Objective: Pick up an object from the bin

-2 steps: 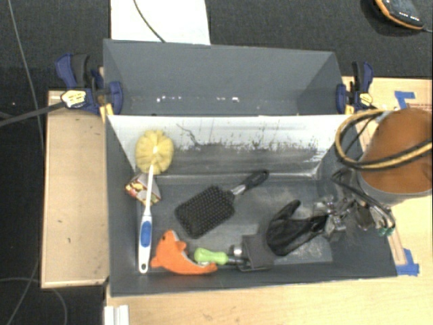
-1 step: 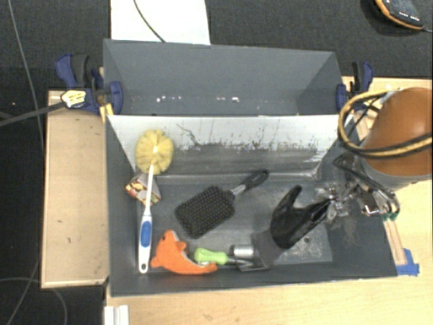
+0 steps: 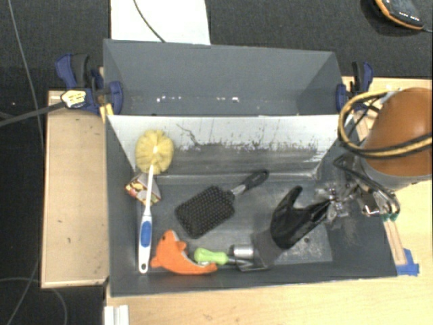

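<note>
Jaws are seen closed on the fingertips of a black glove, at lower right of the grey bin (image 3: 223,87), near a black hairbrush (image 3: 205,210).

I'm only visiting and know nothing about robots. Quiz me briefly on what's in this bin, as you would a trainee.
1. True or false: the black hairbrush lies left of the tool in this view.
2. Which lies along the left side of the bin? A) yellow-headed dish brush B) red cup C) spoon
3. Fill in: the plastic thing beside the green-handled utensil is ____.

Key: 1 true; 2 A; 3 orange.
</note>
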You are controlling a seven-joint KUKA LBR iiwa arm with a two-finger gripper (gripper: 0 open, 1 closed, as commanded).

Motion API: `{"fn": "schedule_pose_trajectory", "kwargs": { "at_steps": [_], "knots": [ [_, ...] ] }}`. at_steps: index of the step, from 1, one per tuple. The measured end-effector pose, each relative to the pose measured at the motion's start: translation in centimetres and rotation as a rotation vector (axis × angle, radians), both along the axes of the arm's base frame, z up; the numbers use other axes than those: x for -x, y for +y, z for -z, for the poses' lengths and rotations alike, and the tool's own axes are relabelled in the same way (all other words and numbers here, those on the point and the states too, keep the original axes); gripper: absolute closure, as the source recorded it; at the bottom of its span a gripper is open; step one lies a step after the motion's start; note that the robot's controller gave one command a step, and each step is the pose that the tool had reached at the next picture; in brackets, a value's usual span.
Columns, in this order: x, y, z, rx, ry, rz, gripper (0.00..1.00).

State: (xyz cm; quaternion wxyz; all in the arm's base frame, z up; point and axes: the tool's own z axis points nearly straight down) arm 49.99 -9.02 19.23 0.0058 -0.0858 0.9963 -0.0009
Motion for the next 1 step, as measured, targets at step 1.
{"fn": "schedule_pose_trajectory", "kwargs": {
  "at_steps": [1],
  "knots": [
    [-0.46, -0.45, -2.85, 0.003, -0.006, -0.182, 1.00]
  ]
}}
